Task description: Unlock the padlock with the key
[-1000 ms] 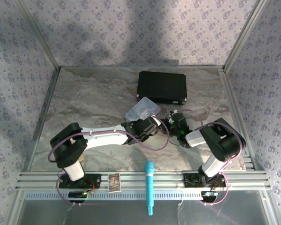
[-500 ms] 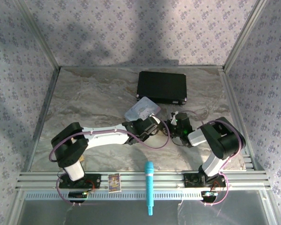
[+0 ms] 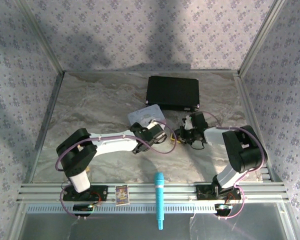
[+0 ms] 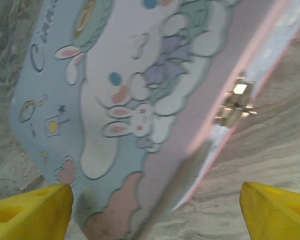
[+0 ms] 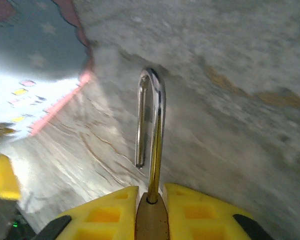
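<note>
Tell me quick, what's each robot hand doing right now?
Left gripper: open, jaws wide apart.
Right gripper: shut on the padlock.

From here I count 1 padlock, 1 cartoon tin, 1 black case, 1 teal pen, 1 small card and 2 robot arms.

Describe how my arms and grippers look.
Both match: the left arm and right arm have black joints, white links and looping purple cables. The left gripper and right gripper carry yellow fingers with square recesses.
</note>
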